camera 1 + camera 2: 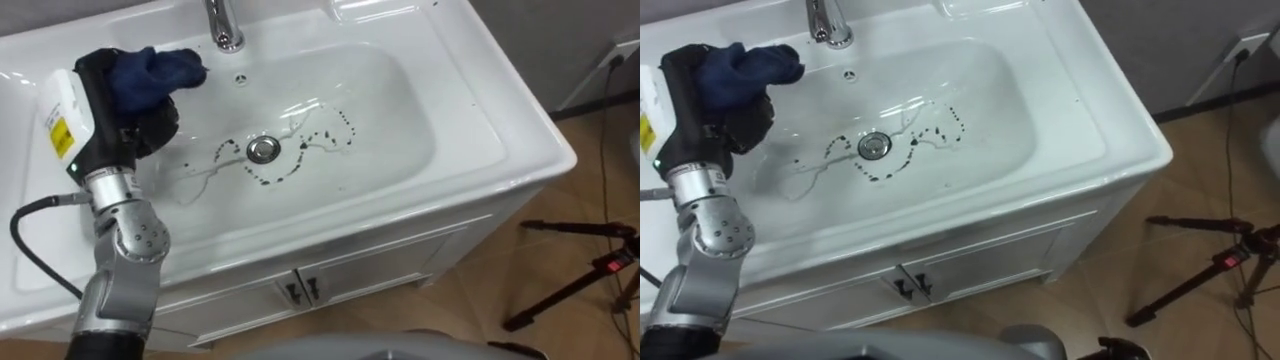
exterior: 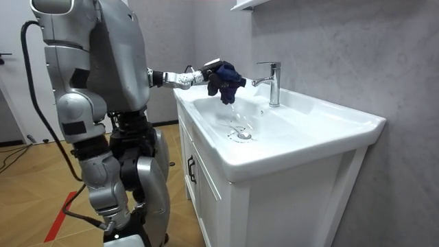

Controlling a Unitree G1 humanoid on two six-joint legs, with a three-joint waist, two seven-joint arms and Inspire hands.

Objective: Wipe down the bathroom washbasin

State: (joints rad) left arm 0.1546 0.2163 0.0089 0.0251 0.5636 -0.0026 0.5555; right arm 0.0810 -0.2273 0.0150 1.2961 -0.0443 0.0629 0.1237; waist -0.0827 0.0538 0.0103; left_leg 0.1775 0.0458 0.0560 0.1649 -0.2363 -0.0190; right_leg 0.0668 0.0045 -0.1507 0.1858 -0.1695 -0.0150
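Observation:
The white basin (image 1: 405, 120) has a chrome drain (image 1: 263, 149) in its middle. Dark dotted marks (image 1: 335, 135) and thin streaks lie round the drain. My left hand (image 1: 145, 125) hovers over the basin's left side, shut on a bunched dark blue cloth (image 1: 155, 75). The cloth sits just left of the chrome faucet (image 1: 225, 25) and hangs above the basin's floor, not touching it. In the room view I stand at the front of the vanity with the left arm stretched out, the cloth (image 2: 226, 81) held above the bowl.
The basin's raised rim (image 1: 520, 130) runs along the front and right. Below it are white cabinet doors (image 1: 300, 290) with dark handles. A black tripod (image 1: 590, 270) stands on the wooden floor at the right, beside a wall socket (image 1: 622, 50).

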